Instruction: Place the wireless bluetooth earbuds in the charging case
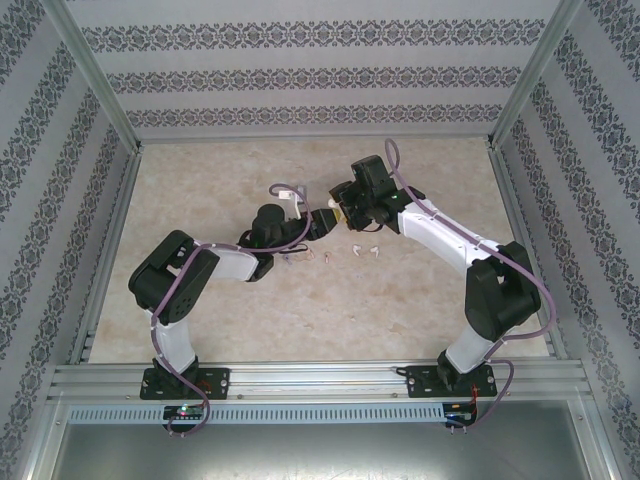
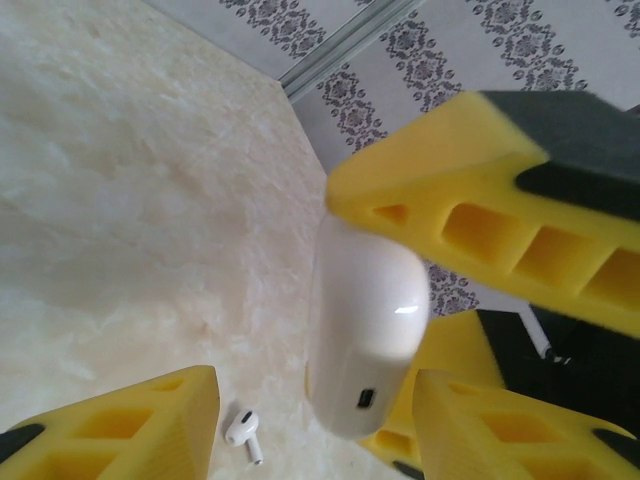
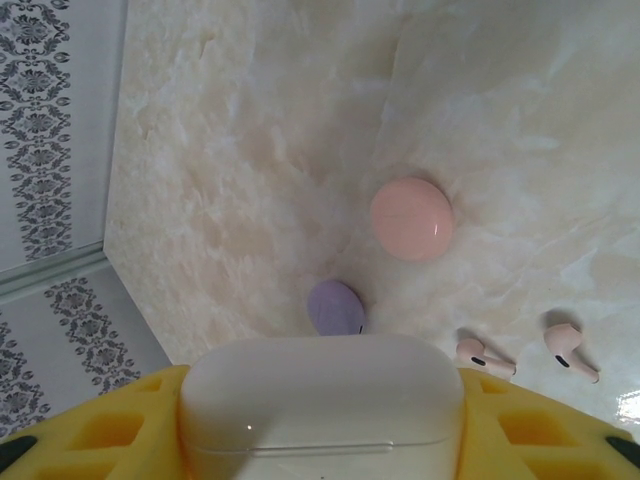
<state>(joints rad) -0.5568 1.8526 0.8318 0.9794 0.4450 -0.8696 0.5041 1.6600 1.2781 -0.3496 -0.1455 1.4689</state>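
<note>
Above the middle of the surface point(image 1: 400, 300), my right end effector point(image 3: 322, 435) clamps the white case point(image 3: 320, 395); my left end effector point(image 2: 315, 410), jaws apart around it, should close squarely.

No writing, brand mark, number or sign can be read anywhere. The white charging case point(image 2: 365, 330) has a plain glossy shell with no legible marking, and the wall panels point(image 1: 320, 80) carry a repeating floral pattern rather than letters.
</note>
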